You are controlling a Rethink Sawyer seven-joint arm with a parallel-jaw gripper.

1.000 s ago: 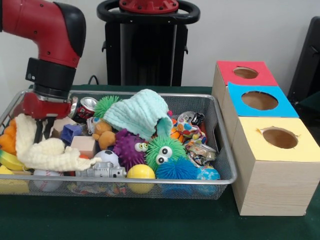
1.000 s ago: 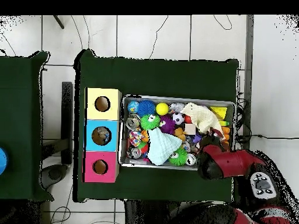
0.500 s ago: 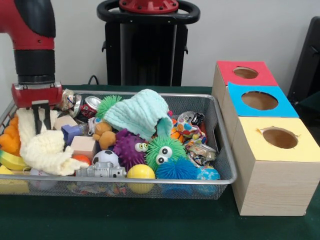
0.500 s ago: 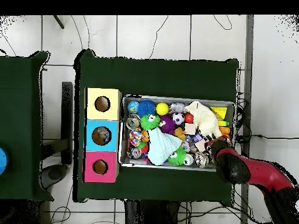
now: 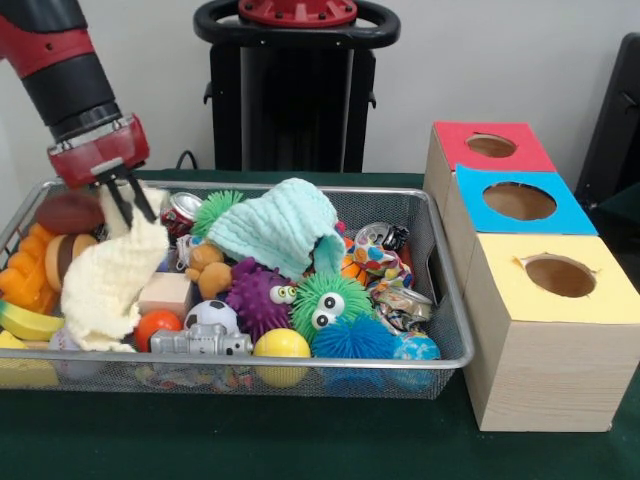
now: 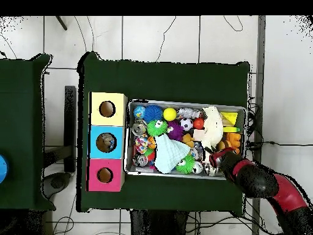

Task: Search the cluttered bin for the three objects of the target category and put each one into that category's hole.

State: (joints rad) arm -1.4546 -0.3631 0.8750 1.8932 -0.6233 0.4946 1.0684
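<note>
Pinched in my pincer (image 5: 128, 200) is the top corner of a cream cloth (image 5: 112, 280). My two thin fingers are close together on it. That cloth hangs down from my pincer at about 9 o'clock in the wire bin (image 5: 440, 300), seen from the front.

Closest to the front rim, around 6 o'clock, sit a yellow ball (image 5: 282, 345), a toy robot (image 5: 205, 343), and a blue spiky ball (image 5: 352, 340). A bit deeper, near the middle, I see a purple spiky ball (image 5: 255, 296) and a green spiky ball with big eyes (image 5: 328, 304). Behind them lies a mint green cloth (image 5: 275, 228), bunched up high. At the far rim, near 11 o'clock, there is a squashed can (image 5: 178, 212).

Out to 3 o'clock stand three boxes. The yellow box (image 5: 545, 335) is nearest, then the blue box (image 5: 515, 205), then the red box (image 5: 488, 148). Each has a round hole on top.

I think cloths are what I am hunting for. I cannot see inside the holes, so I cannot tell if any are in. This cloth is not over a hole yet, and the mint one waits in the bin.
</note>
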